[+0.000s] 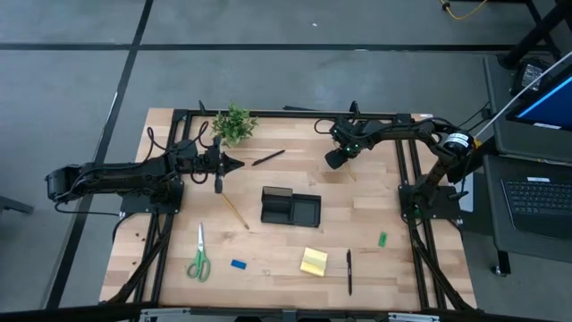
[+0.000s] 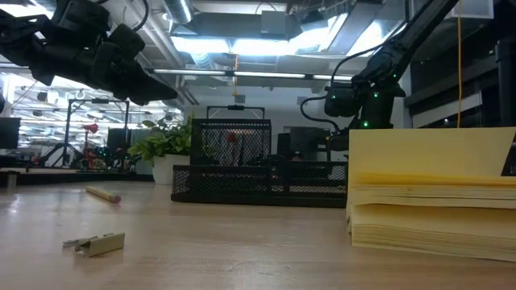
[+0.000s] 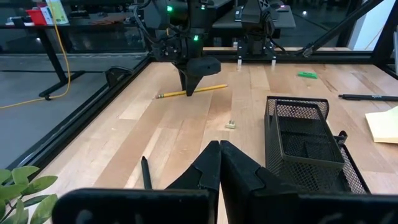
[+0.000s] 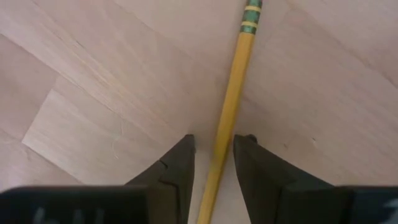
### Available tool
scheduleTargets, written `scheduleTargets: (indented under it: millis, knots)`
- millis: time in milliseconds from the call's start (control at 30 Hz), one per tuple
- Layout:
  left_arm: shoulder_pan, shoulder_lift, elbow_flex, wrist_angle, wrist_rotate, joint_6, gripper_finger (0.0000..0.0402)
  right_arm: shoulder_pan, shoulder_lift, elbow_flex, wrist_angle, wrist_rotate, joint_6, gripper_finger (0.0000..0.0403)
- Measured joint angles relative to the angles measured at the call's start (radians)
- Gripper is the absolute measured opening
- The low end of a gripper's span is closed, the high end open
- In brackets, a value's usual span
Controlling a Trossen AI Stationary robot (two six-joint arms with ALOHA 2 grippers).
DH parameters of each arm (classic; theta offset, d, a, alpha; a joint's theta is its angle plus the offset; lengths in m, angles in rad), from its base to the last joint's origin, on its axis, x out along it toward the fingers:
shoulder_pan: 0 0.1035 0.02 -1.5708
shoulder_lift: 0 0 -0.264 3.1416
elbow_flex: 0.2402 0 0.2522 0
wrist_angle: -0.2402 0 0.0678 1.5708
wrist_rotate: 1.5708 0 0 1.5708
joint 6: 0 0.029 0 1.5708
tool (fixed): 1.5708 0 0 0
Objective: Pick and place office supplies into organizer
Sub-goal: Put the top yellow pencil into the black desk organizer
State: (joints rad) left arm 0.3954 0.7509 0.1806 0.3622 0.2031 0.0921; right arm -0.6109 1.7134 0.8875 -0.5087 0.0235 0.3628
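My right gripper point(image 4: 214, 146) is open and points down at the table's far middle. Its fingers stand on either side of a yellow pencil point(image 4: 239, 68) that lies flat on the wood; the left wrist view shows this pencil point(image 3: 211, 89) too. My left gripper point(image 1: 234, 164) is shut and hovers left of centre, touching nothing. The black mesh organizer point(image 1: 290, 207) stands mid-table. A second pencil point(image 1: 234, 212), the green-handled scissors point(image 1: 198, 257), blue block point(image 1: 238, 264), yellow sticky pad point(image 1: 314, 261), two black pens point(image 1: 349, 271) point(image 1: 268, 157) and a green piece point(image 1: 382, 239) lie loose. My right gripper stands astride the pencil's shaft point(image 4: 224, 134) from above, its fingers across the pencil. One finger point(image 4: 249, 155) is right beside the shaft, and I cannot tell whether it touches. The pencil lies flat on the table.
A small leafy plant point(image 1: 234, 123) stands at the far edge, close to my left gripper. Black frame rails point(image 1: 411, 179) run along the table's sides. A tiny piece point(image 3: 230, 124) lies near the organizer. A laptop point(image 1: 536, 197) sits beyond the right edge.
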Motion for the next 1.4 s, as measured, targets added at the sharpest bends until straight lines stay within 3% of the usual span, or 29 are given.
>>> scheduleTargets:
  millis: [267, 800, 1400]
  knots:
    - [0.0, 0.0, 0.0, 0.0, 0.0, 0.0, 0.0008, 0.0, 0.0, 0.0, -0.004, -0.001, 0.001, 0.0109]
    - [0.0, 0.0, 0.0, 0.0, 0.0, 0.0, 0.0005, -0.002, 0.002, 0.0, -0.008, 0.021, -0.029, 0.0037]
    - [0.0, 0.0, 0.0, 0.0, -0.002, 0.018, 0.0002, -0.001, 0.001, 0.0, -0.005, 0.015, -0.058, 0.0032]
